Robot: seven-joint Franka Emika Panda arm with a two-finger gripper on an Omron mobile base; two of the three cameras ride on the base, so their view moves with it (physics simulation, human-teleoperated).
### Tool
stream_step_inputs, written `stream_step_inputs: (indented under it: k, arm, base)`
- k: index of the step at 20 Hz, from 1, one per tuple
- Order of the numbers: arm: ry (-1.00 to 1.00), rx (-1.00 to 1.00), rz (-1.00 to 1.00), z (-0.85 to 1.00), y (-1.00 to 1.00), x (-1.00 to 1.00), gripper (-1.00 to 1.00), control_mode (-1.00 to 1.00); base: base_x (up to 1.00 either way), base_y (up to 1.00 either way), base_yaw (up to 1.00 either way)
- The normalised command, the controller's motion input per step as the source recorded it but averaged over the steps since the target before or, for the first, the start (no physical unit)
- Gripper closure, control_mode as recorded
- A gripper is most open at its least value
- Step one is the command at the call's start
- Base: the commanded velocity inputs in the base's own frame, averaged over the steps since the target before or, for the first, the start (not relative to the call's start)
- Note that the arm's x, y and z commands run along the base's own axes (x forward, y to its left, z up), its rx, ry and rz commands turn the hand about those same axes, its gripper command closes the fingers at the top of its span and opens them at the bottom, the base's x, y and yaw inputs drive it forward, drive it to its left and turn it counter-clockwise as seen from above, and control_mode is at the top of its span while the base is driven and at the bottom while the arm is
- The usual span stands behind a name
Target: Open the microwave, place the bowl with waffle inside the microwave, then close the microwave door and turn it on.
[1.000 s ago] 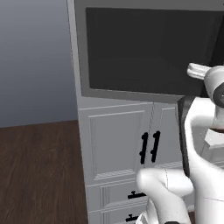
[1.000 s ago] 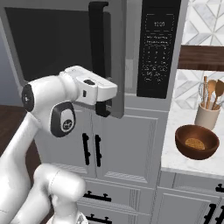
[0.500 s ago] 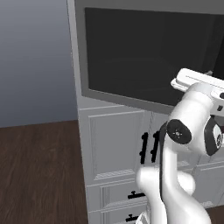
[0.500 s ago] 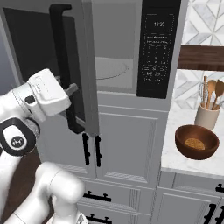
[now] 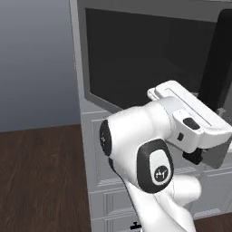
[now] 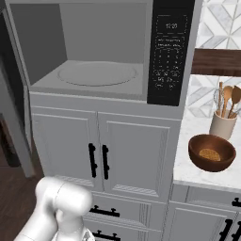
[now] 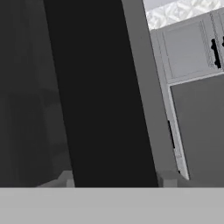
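Gripper [image 5: 213,156], at four o'clock in the left base view, sits against the black bar handle [image 5: 217,63] of the microwave door [image 5: 136,59]; whether its jaws clasp the bar or stand free cannot be told. In the right base view the microwave [image 6: 94,52] stands open at eleven o'clock, pale cavity exposed, control strip [image 6: 170,52] at one o'clock. The bowl [image 6: 212,152], holding the waffle [image 6: 209,154], rests on the counter [image 6: 188,164] at four o'clock, near a utensil jar [image 6: 222,125].

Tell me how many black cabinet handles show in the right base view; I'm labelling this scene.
7: two vertical handles on the doors below the microwave, two horizontal drawer pulls beneath, three partial ones at lower right. Others may be hidden.
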Motion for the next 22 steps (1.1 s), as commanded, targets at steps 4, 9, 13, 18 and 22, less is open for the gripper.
stream_step_inputs:
  k: [4, 9, 13, 18, 22]
  arm:
    - [-0.09, -0.32, -0.2, 0.24, 0.81, -0.54, 1.0, -1.0]
    - [0.1, -0.11, -0.05, -0.15, 0.56, 0.42, -1.0, -1.0]
    - [0.17, -0.04, 0.0, -0.24, 0.36, 0.57, -1.0, -1.0]
    - [0.11, 0.0, 0.08, -0.31, 0.09, 0.31, -1.0, -1.0]
    - [0.0, 0.0, 0.26, -0.25, 0.19, 0.03, -1.0, -1.0]
  base:
    - [0.0, 0.0, 0.0]
    - [0.0, 0.0, 0.0]
    - [0.0, 0.0, 0.0]
    - [0.0, 0.0, 0.0]
    - [0.0, 0.0, 0.0]
